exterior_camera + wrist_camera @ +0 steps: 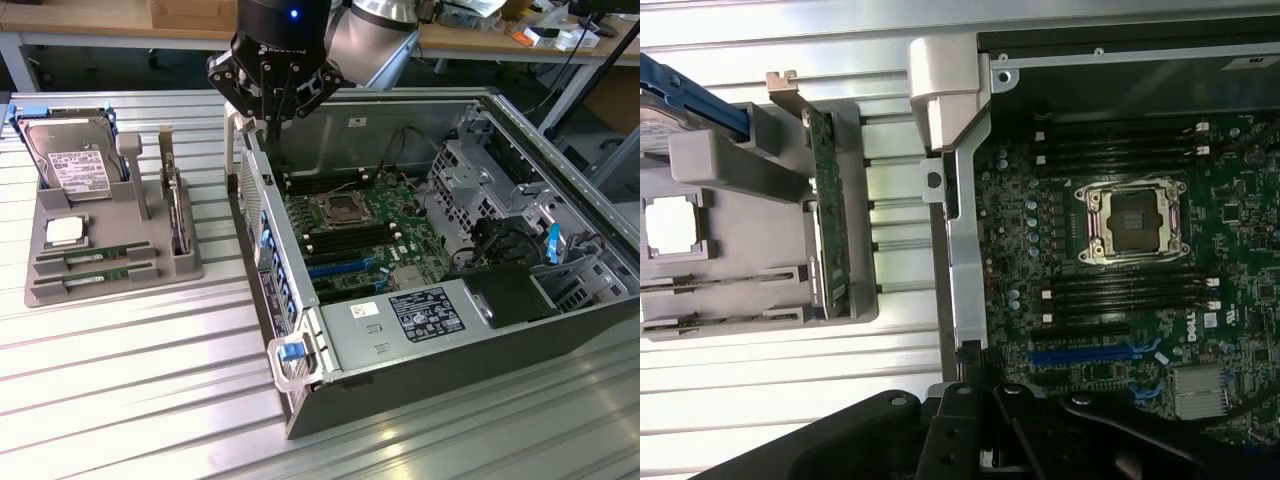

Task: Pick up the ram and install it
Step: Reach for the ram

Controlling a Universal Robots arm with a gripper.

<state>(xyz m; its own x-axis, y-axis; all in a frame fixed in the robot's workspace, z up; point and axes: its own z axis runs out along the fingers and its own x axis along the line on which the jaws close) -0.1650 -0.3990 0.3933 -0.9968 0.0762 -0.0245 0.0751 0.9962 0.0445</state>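
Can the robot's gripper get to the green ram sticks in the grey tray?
Probably yes. The ram sticks lie uncovered in the tray, nothing above them. The gripper hangs shut over the computer case wall, beside the tray.

Slatted aluminium table [120, 400], overhead glare across its ribs, wooden workbench [70, 20] behind, loose clutter [540, 35] on a further bench.

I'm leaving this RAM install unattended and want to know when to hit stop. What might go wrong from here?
The shut gripper hangs over the computer case's side wall; a descent here may strike its metal edge.
The ram sticks lie in the grey tray, with an upright expansion card between them and the case; a low sweep could clip it.
The processor chip sits beside the sticks; a misaligned grasp might nudge it.
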